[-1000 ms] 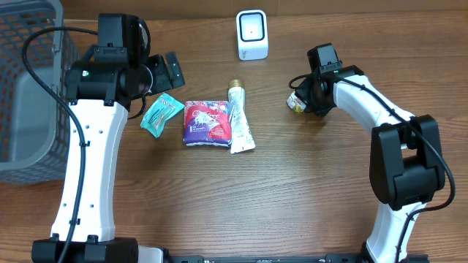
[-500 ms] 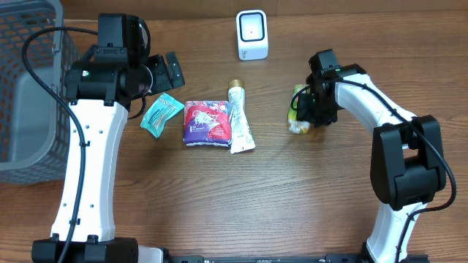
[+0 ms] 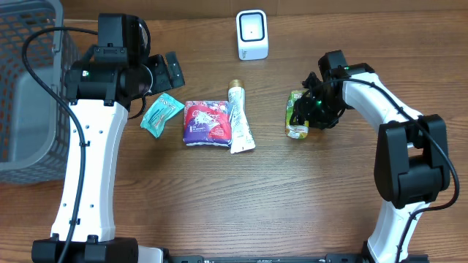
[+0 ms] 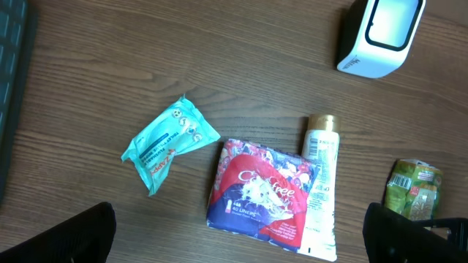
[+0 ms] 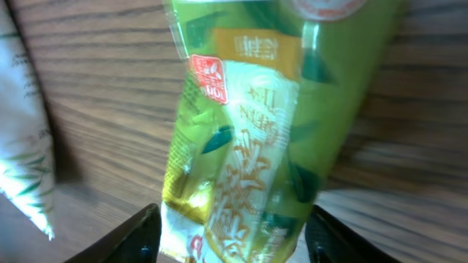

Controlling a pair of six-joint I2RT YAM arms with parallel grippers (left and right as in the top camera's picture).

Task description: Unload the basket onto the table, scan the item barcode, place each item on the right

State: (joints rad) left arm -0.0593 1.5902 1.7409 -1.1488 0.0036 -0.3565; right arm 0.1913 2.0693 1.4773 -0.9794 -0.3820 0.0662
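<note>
On the wooden table, seen from overhead, the green packet lies flat at the right end of the goods, nearer to me than the white scanner standing at the far edge and off to its right. My right gripper is low over the packet's right side, too dark against it here to show how the jaws stand. My left gripper hangs with its jaws spread wide and nothing in them, above the teal sachet. Right of that sachet lie the red and purple pack and the white tube, touching each other, and the grey basket sits at the far left. From my left wrist, both dark fingertips show in the bottom corners, far apart and empty. Between them on the wood are the sachet, the pack and the tube with its gold cap towards the scanner. The green packet is at the right edge, well apart from the tube. From my right wrist, the green packet fills the view, lying on the wood grain with its printed face up. My fingertips stand parted, one on each side of its near end, straddling it rather than squeezing it
</note>
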